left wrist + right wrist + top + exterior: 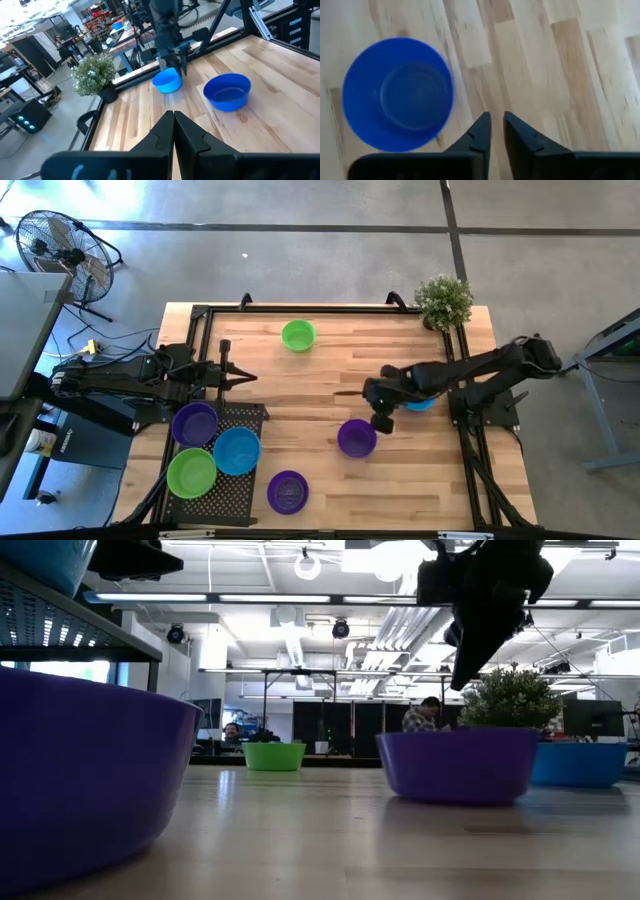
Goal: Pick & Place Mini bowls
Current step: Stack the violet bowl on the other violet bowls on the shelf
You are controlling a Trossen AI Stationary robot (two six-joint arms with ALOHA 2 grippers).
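Fingers on your left gripper (245, 377) are pressed together on nothing, parked over the bench's left side above the black rack (232, 480). That rack holds a purple bowl (195, 423), a blue bowl (237, 450) and a green bowl (191, 472); another purple one (288, 491) sits at its corner. Loose ones remain: green (298, 335) near the far edge, purple (356, 437) mid-bench, blue (421, 402) under the right arm. Your right gripper (382, 423) hovers just beside the mid-bench purple bowl, fingers slightly apart, empty. Roughly half looks done.

Wooden table (330, 370), green bowl (298, 335), two purple bowls (356, 437), potted plant (443, 301)
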